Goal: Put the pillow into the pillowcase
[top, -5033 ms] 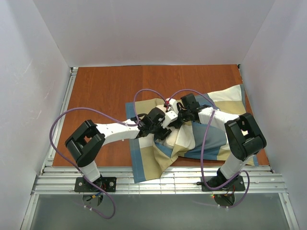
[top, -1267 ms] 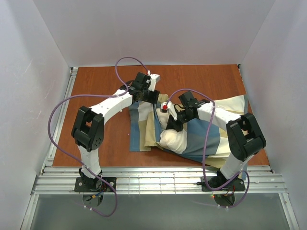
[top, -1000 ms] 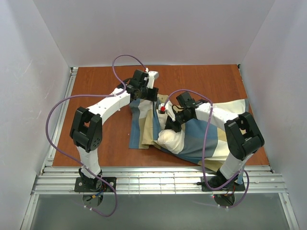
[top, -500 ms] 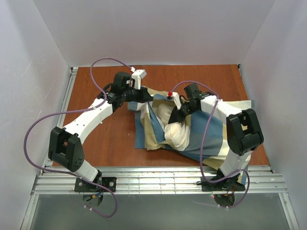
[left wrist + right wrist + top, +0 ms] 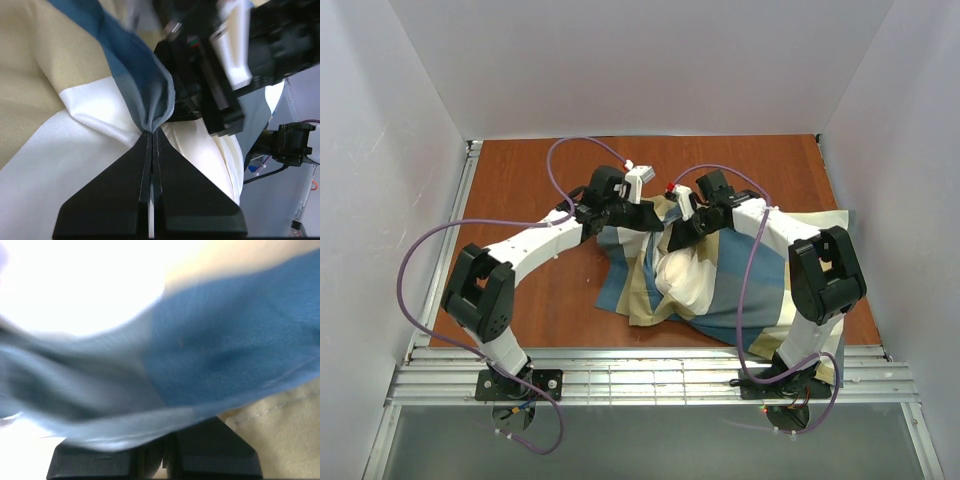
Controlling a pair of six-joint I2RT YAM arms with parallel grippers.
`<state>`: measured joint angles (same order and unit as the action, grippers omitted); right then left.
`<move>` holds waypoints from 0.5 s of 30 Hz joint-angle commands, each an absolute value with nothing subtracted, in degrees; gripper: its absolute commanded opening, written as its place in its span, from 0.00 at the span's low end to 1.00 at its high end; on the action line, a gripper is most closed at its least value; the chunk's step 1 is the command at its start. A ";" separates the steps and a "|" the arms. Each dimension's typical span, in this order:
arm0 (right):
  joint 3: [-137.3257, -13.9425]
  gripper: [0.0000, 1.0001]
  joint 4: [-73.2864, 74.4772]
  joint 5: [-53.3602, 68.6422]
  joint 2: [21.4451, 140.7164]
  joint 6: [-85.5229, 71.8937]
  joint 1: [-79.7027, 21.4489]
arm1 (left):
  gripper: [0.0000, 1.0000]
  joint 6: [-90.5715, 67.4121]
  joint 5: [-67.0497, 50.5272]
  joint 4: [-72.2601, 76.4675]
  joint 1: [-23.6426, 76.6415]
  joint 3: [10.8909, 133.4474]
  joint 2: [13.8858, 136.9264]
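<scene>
Left wrist: left fingers [image 5: 172,172] are clamping a pillowcase [image 5: 75,65] fold between them; right fingers [image 5: 205,450] are pinching its cloth too.

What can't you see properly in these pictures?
- Pillow: in the top view, the pillowcase wraps most of it, so only a cream bulge shows.
- Right claw: in the right wrist view, blurry cloth covers its tips, so its grip is unclear.
- Pillowcase's opening: bunched folds hide it in every view.
</scene>
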<state>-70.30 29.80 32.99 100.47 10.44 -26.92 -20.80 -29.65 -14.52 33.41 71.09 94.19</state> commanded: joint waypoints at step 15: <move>-81.82 0.51 57.11 31.30 88.78 30.23 -23.91 | 0.67 -1.62 -40.45 -30.38 24.35 73.91 86.92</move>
<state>-77.47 45.28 34.44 92.64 20.60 -24.64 -12.10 -39.70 -19.92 27.24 71.29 90.50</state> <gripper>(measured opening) 0.514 0.670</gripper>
